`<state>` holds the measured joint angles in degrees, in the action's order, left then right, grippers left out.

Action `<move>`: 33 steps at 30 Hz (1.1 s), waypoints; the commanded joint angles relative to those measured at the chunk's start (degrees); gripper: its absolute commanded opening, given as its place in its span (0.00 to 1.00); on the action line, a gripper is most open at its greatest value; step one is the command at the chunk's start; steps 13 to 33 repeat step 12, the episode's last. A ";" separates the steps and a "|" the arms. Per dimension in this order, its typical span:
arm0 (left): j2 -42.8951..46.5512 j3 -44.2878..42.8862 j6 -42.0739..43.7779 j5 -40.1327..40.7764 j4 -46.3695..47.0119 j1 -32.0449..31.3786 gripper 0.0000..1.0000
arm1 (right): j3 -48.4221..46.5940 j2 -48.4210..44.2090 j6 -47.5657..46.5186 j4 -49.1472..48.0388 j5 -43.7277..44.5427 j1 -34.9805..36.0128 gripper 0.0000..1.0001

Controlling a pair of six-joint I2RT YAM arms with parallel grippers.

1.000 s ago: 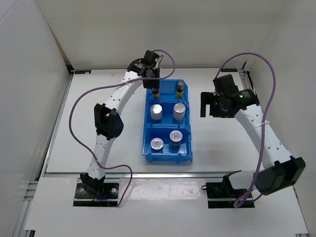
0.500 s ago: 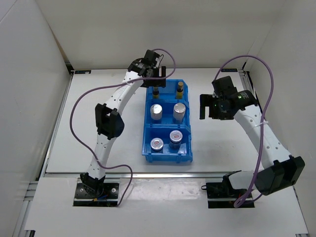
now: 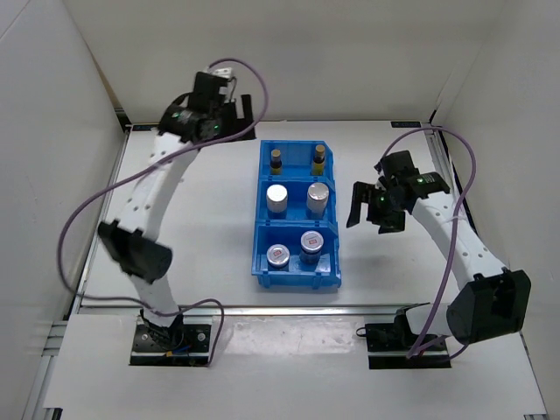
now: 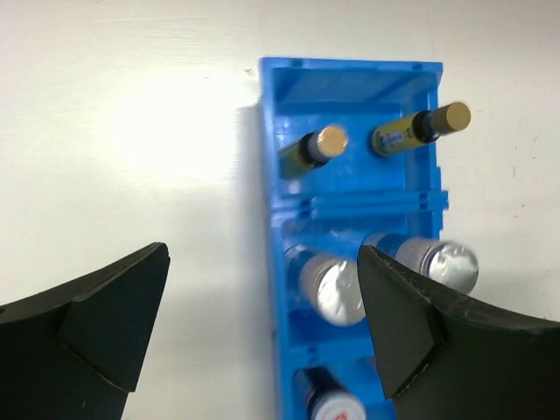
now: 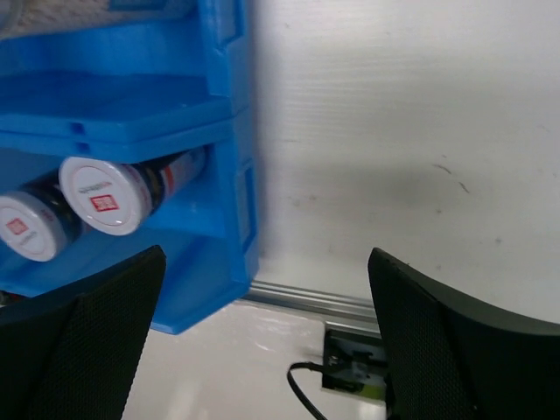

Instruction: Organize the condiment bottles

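The bottles (image 3: 277, 199) sit paired in the bin (image 3: 260, 238). We'd draw the left gripper (image 3: 244, 114), by the table's far edge, and the right gripper (image 3: 367, 215), both wide open and empty, clear of its walls.

Looked down on a white, matte table (image 3: 175, 227), closed in by white walls (image 3: 52, 131) at the left, far and right sides. Found one blue three-compartment bin (image 3: 296, 280) resting flat on it near the middle (long axis running near to far), well apart from every wall. Noted a silver rail (image 3: 262, 308) across the near edge and, nearer than that, a left base plate (image 3: 171, 339) and a right base plate (image 3: 407, 339), both black
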<state>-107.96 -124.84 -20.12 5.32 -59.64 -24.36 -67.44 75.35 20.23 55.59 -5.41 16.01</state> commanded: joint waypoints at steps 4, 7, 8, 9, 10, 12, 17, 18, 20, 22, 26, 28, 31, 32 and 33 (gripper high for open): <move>19.79 24.04 2.10 7.48 2.75 0.19 1.00 | -1.99 -2.58 -0.53 -3.56 -4.35 -0.72 1.00; 28.23 37.06 1.57 11.62 5.75 0.72 1.00 | -2.69 -3.11 -1.85 -3.56 -3.73 -1.94 1.00; 32.42 40.34 1.57 11.64 8.63 0.72 1.00 | -2.70 -3.11 -2.38 -3.56 -3.73 -1.95 1.00; 34.47 43.42 1.57 12.25 10.40 0.72 1.00 | -3.22 -3.80 -2.39 -3.04 -3.21 -2.47 1.00; 36.40 48.93 2.36 12.26 12.16 0.72 1.00 | -3.22 -4.68 -2.39 -3.03 -1.72 -2.47 1.00; 41.41 52.84 2.37 11.55 15.67 0.72 1.00 | -3.22 -6.26 -2.91 -3.03 -1.71 -2.48 1.00; 41.41 52.84 2.37 11.55 15.67 0.72 1.00 | -3.22 -6.26 -2.91 -3.03 -1.71 -2.48 1.00; 41.41 52.84 2.37 11.55 15.67 0.72 1.00 | -3.22 -6.26 -2.91 -3.03 -1.71 -2.48 1.00; 41.41 52.84 2.37 11.55 15.67 0.72 1.00 | -3.22 -6.26 -2.91 -3.03 -1.71 -2.48 1.00; 41.41 52.84 2.37 11.55 15.67 0.72 1.00 | -3.22 -6.26 -2.91 -3.03 -1.71 -2.48 1.00; 41.41 52.84 2.37 11.55 15.67 0.72 1.00 | -3.22 -6.26 -2.91 -3.03 -1.71 -2.48 1.00; 41.41 52.84 2.37 11.55 15.67 0.72 1.00 | -3.22 -6.26 -2.91 -3.03 -1.71 -2.48 1.00; 41.41 52.84 2.37 11.55 15.67 0.72 1.00 | -3.22 -6.26 -2.91 -3.03 -1.71 -2.48 1.00; 41.41 52.84 2.37 11.55 15.67 0.72 1.00 | -3.22 -6.26 -2.91 -3.03 -1.71 -2.48 1.00; 41.41 52.84 2.37 11.55 15.67 0.72 1.00 | -3.22 -6.26 -2.91 -3.03 -1.71 -2.48 1.00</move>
